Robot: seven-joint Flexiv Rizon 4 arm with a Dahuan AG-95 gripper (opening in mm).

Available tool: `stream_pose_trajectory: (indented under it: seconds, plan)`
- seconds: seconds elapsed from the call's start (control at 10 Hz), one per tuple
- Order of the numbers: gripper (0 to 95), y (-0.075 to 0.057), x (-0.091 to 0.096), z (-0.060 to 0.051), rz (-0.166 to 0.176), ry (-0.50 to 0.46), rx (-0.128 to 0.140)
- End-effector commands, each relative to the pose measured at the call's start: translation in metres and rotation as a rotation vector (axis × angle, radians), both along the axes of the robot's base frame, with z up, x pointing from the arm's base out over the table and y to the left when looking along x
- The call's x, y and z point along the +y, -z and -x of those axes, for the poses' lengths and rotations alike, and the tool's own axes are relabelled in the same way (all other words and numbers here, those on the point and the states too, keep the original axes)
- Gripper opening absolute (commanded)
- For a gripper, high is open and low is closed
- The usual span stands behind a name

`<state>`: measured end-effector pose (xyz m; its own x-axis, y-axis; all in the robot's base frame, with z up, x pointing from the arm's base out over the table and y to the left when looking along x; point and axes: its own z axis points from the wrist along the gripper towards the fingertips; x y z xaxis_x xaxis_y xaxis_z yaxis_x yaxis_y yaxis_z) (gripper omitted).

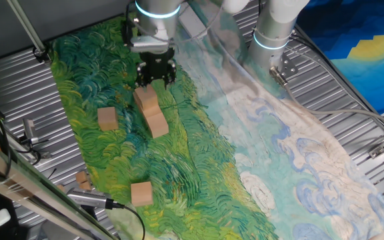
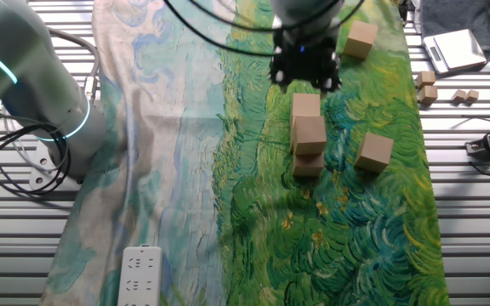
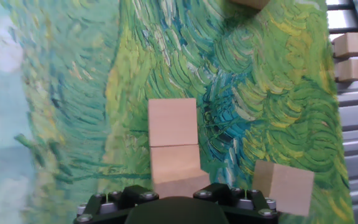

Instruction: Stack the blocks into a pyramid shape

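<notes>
The tool (image 1: pixel 155 81) hovered empty, jaws spread, above the clustered wooden blocks (image 1: pixel 151 112) mid-cloth; two loose blocks (image 1: pixel 107 119) lay apart toward the surface's edge. Light, rigid and smooth-sided, each probably suits pinching across opposite flat faces, squarely centred.

- You get bright, even light in all three views, with no harsh glare.
- The blocks (image 2: pixel 309 134) cast only soft, short shadows.
- Your hand view is sharp mid-frame; the gripper (image 3: pixel 178 204) looks dark at the bottom edge.
</notes>
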<state>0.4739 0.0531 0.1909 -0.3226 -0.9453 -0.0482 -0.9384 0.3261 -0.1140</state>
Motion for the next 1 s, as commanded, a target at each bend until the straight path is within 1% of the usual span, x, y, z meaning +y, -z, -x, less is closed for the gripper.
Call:
stream_pose_trajectory:
  seconds: [0.1, 0.2, 0.3, 0.4, 0.6, 0.7, 0.9, 1.0]
  plan:
    - [0.0, -0.001, 0.028, -0.002, 0.019, 0.074, 0.003]
    - [0.0, 0.002, 0.044, -0.002, 0.033, 0.102, 0.003]
    - [0.0, 0.005, 0.053, -0.003, 0.046, 0.112, 0.000]
    - [0.0, 0.007, 0.057, -0.003, 0.053, 0.112, -0.001]
    - [0.0, 0.006, 0.059, -0.002, 0.062, 0.105, -0.001]
    - [0.0, 0.006, 0.061, -0.001, 0.065, 0.112, -0.001]
    - [0.0, 0.006, 0.061, -0.001, 0.059, 0.142, -0.005]
    - [0.0, 0.006, 0.061, -0.001, 0.068, 0.150, -0.011]
